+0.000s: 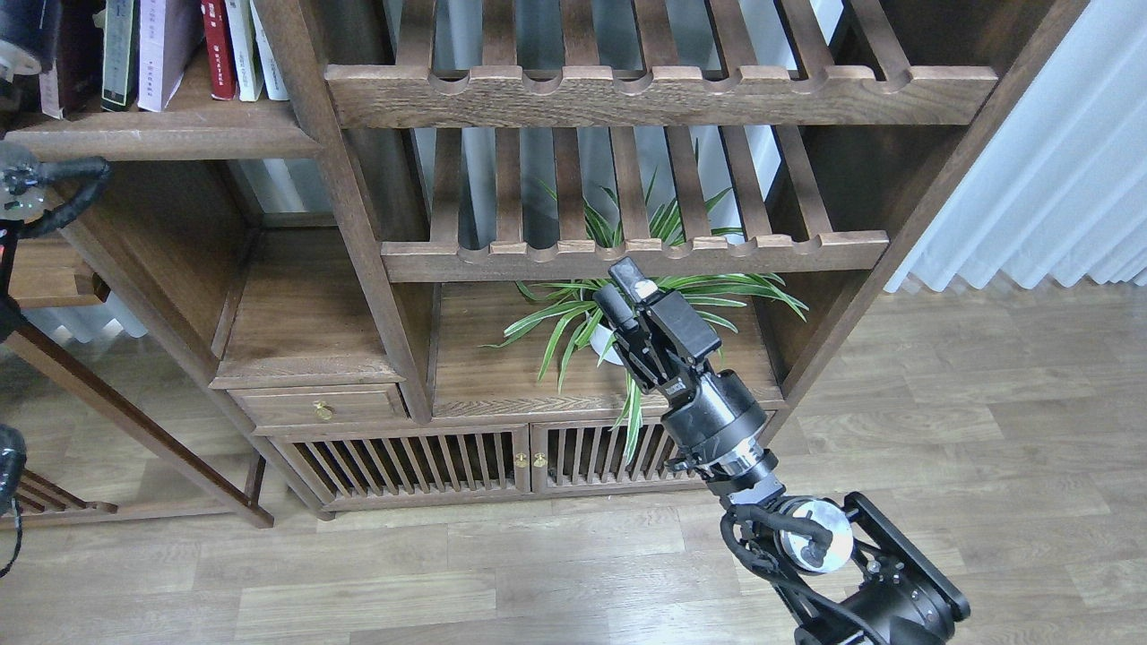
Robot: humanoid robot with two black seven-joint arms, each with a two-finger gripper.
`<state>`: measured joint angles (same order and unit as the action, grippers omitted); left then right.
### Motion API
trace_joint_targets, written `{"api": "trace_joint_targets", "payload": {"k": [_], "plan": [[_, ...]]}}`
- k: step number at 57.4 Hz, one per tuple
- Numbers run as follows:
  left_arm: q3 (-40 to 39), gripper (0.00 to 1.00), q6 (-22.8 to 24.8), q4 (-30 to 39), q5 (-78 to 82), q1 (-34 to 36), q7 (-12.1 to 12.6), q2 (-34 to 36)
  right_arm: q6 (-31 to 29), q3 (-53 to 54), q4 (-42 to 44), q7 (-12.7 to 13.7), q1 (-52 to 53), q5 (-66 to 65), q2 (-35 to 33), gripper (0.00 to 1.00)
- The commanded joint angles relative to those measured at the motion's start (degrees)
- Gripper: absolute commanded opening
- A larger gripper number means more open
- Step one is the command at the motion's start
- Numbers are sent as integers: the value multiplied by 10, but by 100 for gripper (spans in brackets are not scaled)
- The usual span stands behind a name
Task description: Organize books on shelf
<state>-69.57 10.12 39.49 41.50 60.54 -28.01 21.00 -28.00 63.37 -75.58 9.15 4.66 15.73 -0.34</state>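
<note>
Several books stand upright on the dark plank shelf (170,136) at the top left: a dark maroon one (70,67), a grey-black one (118,54), a pale lavender-white one (163,49), a red one (218,49) and two white ones (244,45). My left arm's dark far end (25,36) sits in the top left corner, right beside the maroon book; its fingers do not show. My right gripper (620,294) hangs low in front of the plant, far from the books. Its fingers are slightly apart and hold nothing.
Two slatted racks with notched rails (627,94) fill the middle of the cabinet. A potted green plant (573,313) stands on the lower board behind my right gripper. Drawer and slatted doors (403,461) lie below. A white curtain (1057,179) hangs at the right.
</note>
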Motion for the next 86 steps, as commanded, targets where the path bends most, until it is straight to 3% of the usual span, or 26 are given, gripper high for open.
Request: {"api": "trace_joint_targets", "payload": {"k": [1, 12, 19, 28, 29, 37, 45, 56, 65, 86], "plan": [[-3, 50, 1, 39, -56, -6, 0, -2, 0, 1, 0, 0, 1, 0, 0, 65], [-14, 60, 3, 173, -123, -60, 0, 2, 0, 5, 0, 1, 7, 0, 1, 66], [-45, 70, 4, 272, -126, -137, 0, 3, 0, 8, 0, 1, 8, -1, -1, 68], [-80, 97, 16, 353, -127, -216, 0, -3, 0, 14, -1, 1, 17, 0, -1, 74], [-84, 99, 37, 363, -127, -231, 0, -3, 0, 14, -1, 1, 21, 0, 0, 76], [-89, 100, 116, 366, -128, -256, 0, -12, 0, 14, -2, 1, 31, 0, 3, 79], [-87, 100, 179, 368, -128, -310, 0, -76, 0, 10, -2, 1, 46, 0, 3, 81], [-73, 100, 179, 368, -128, -360, 0, -209, 0, 7, -3, 1, 51, 0, 3, 83], [-51, 99, 179, 366, -128, -382, 0, -210, 0, 6, -3, 1, 52, 0, 3, 83], [81, 99, 179, 356, -128, -455, 0, -210, 0, 3, -9, 1, 58, -2, 3, 88]]}}
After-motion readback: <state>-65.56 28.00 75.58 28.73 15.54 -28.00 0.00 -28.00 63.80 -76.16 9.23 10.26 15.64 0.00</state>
